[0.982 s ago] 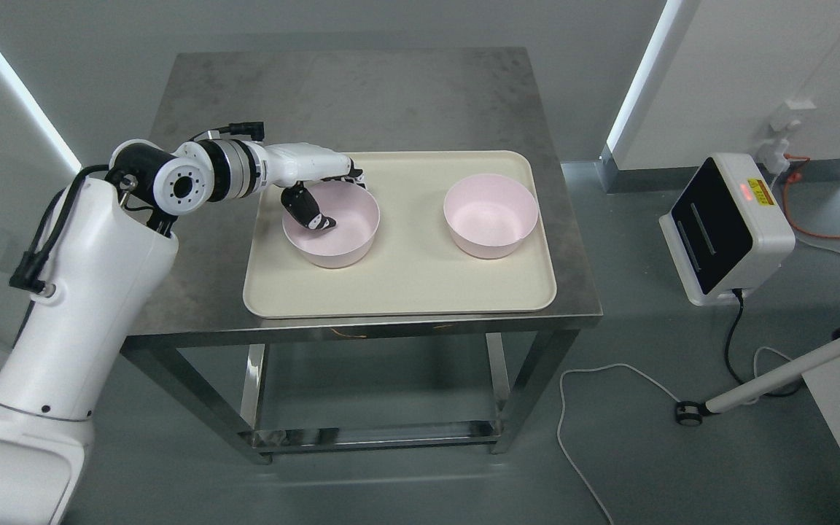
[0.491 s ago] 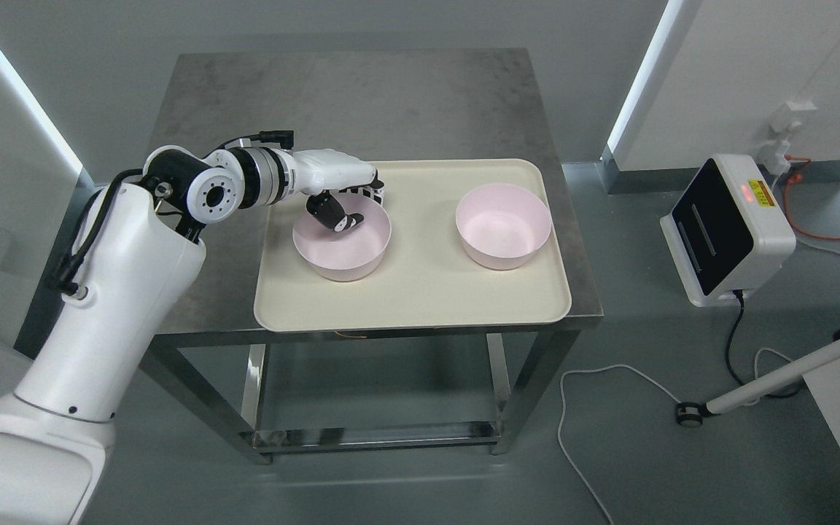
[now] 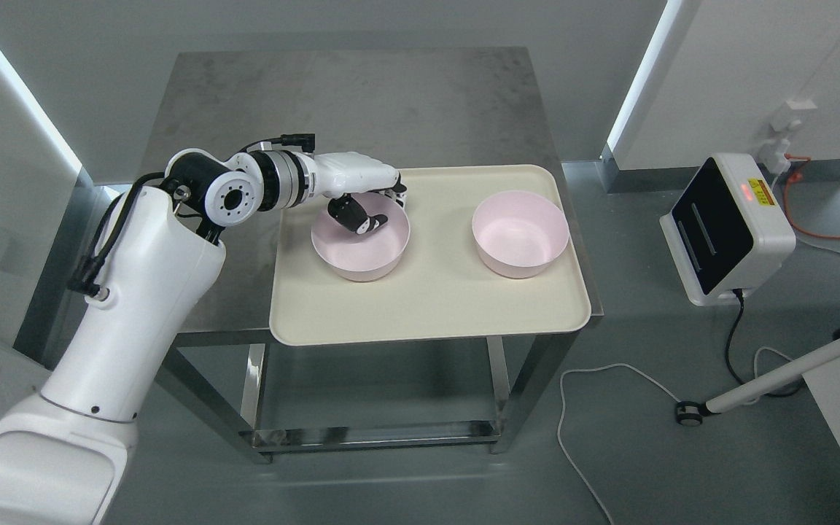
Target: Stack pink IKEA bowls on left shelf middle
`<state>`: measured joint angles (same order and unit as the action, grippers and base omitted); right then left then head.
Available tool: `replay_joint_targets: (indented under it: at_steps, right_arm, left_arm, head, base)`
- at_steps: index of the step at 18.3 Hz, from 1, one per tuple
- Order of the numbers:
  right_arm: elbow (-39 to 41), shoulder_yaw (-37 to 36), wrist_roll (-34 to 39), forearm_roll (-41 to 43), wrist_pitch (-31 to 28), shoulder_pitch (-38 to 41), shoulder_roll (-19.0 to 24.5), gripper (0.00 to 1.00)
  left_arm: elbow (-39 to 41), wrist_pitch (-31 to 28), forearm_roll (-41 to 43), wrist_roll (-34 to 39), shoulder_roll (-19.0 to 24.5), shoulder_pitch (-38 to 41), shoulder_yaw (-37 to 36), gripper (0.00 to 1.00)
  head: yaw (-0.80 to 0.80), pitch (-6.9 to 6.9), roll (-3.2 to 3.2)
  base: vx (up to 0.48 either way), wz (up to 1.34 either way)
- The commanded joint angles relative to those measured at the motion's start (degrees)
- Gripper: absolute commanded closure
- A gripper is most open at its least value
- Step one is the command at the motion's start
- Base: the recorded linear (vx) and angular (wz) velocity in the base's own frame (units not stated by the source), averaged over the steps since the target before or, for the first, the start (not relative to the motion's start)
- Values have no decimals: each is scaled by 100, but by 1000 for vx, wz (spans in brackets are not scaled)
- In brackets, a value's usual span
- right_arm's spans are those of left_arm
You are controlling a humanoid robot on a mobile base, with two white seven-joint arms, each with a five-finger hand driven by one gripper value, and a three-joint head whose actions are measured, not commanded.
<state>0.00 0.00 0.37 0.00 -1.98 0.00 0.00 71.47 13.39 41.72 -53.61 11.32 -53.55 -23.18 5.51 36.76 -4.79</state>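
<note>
Left hand (image 3: 362,208) gripping far rim of upright left pink bowl (image 3: 360,244), thumb inside, fingers outside; second pink bowl (image 3: 520,233) upright, well apart on cream tray (image 3: 427,306).

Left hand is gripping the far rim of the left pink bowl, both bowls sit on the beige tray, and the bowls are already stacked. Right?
Not quite. The head view shows the bowls are not stacked: the left pink bowl, held by the left hand, and the right pink bowl sit apart on the beige tray.
</note>
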Motion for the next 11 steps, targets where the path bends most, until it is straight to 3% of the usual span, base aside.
replay_joint_targets:
  at_steps: [1,7,11]
  right_arm:
    - [193,-70,-2,0,4,167,-100,0]
    - [193,-70,-2,0,-4,167,-100,0]
    - [193,-62,-2,0,4,167,-100,0]
  left_arm:
    - [78,-56,-23,-254,-586,-314,463,100]
    - [429,-213,-23,-536,-1032,-340,315,99]
    - [359,-1003,-207,-283,-1032,-963,-1123,99]
  head:
    - [0,0,0]
    - [0,0,0]
    - [0,0,0]
  base:
    - [2,-12]
    - [0,-2]
    - [0,0]
